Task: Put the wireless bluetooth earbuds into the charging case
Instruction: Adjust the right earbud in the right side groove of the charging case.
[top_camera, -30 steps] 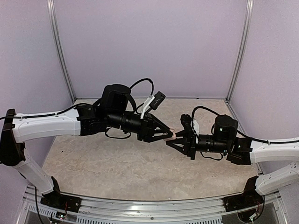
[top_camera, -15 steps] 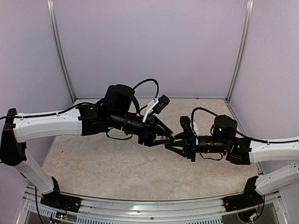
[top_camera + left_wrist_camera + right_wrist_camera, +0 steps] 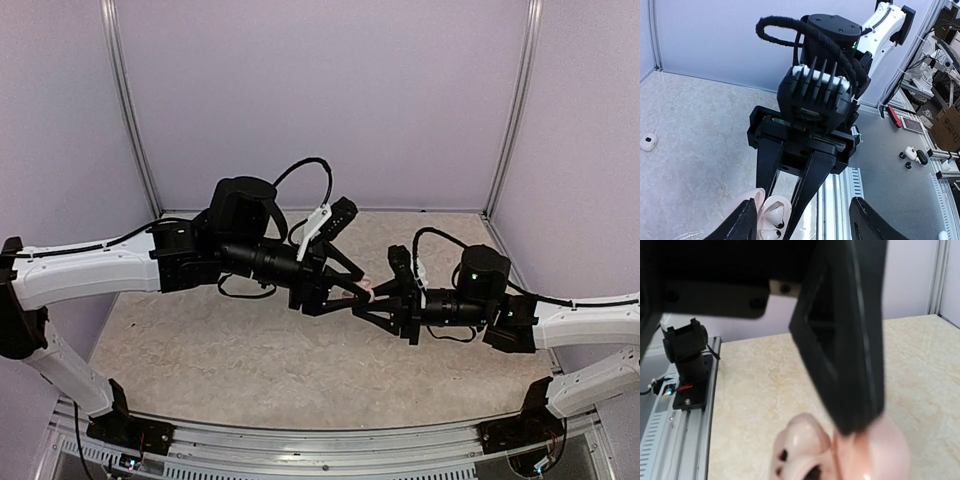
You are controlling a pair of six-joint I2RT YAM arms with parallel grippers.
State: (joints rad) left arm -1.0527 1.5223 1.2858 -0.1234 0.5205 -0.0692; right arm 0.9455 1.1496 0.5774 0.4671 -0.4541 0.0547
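Observation:
A pink charging case (image 3: 771, 216) hangs open above the table, lid and base spread apart, with my right gripper (image 3: 775, 212) shut on it. Its wells show pale shapes with dark spots; I cannot tell whether earbuds sit in them. My left gripper (image 3: 802, 226) faces it with its fingers (image 3: 741, 225) wide apart, one close beside the lid, the case's base between them. From above, the left gripper (image 3: 352, 290) and right gripper (image 3: 374, 298) meet tip to tip at the case (image 3: 368, 287). The right wrist view shows the case (image 3: 805, 447) blurred under a black finger (image 3: 850, 350). One small white earbud-like piece (image 3: 648, 142) lies on the table.
The beige tabletop (image 3: 250, 350) is walled by pale purple panels on three sides. A metal rail (image 3: 320, 445) runs along the near edge by both arm bases. Beyond the table, clutter and small black and white items (image 3: 912, 155) lie on the floor.
My left gripper's fingers have spread wider and the left arm has drawn slightly back to the left. The right gripper has kept its hold on the case in the same spot.

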